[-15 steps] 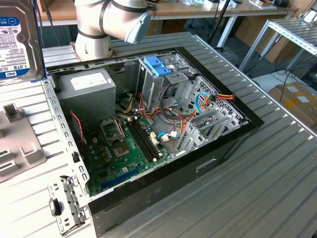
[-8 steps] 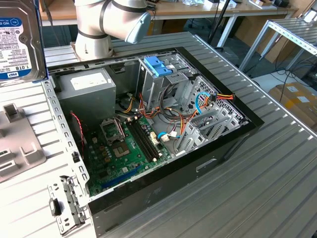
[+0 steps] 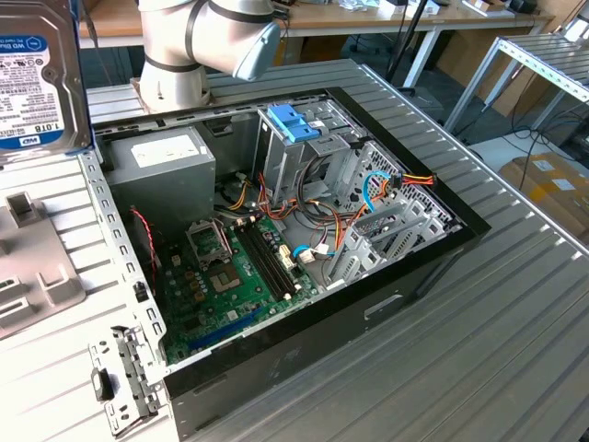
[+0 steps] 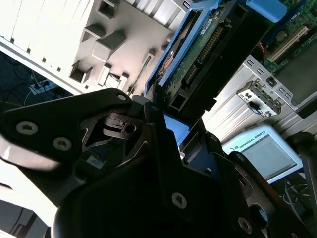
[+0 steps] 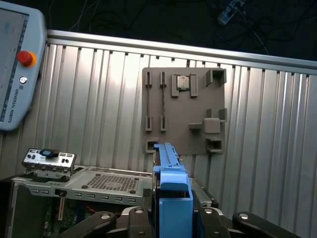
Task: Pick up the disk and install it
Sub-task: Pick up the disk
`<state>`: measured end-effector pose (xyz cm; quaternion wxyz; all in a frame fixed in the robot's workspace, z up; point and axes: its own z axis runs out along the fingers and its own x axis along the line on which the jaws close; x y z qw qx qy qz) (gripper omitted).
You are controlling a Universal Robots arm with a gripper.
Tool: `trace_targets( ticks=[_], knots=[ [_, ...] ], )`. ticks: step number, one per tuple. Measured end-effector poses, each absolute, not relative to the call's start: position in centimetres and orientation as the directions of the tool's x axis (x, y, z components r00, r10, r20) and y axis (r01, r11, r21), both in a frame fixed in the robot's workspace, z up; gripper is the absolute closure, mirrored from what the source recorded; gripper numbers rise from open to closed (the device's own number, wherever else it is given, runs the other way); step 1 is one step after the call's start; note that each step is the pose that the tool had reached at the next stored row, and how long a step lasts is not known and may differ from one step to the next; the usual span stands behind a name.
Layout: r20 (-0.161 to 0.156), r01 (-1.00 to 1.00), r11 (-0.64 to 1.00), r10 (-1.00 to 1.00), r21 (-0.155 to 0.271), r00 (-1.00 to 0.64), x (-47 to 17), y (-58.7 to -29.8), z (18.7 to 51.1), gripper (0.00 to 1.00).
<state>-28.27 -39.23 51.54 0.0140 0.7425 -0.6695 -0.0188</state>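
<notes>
**A:** Where was the disk (image 3: pixel 37 78) found?

**B:** It was seen raised off the table (image 3: pixel 515 304) at the exterior view's far left. Its labelled face was turned toward that camera, and a grey fixture plate (image 3: pixel 32 276) was seen below it.

**A:** How were the jaws set?

**B:** The gripper (image 5: pixel 171 215) was judged to be clamped on the disk. In both wrist views the bright blue side rail was seen running out from between the jaws, so nothing lay apart from them to be reached for.

**A:** Which way was the long axis laid?

**B:** It was taken to run straight out from the jaws, in line with the gripper's own reach. In the second wrist view the green circuit-board underside and its dark connector were shown.

**A:** What relation was held to matter?

**B:** The open computer case (image 3: pixel 304 239) lay to the exterior view's right of the held disk, well apart from it. A light-blue bracket (image 3: pixel 293 122) was seated atop the drive cage at the case's far side. The disk was judged not yet installed. Only the one arm (image 3: pixel 207 37) was present.

**A:** Was any writing noted?

**B:** Print was carried on the disk's white-and-blue label, on the white label of the grey power supply box (image 3: pixel 161 161), and on the teach pendant (image 5: pixel 20 69) beside its red button. None of it was read off.
</notes>
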Motion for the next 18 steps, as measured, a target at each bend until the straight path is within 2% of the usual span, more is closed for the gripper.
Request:
trace_targets(
  ticks=[18],
  knots=[
    [-0.009,-0.994,-0.103,-0.995,0.046,0.103,-27.9,-40.4,51.5,0.63]
  ],
)
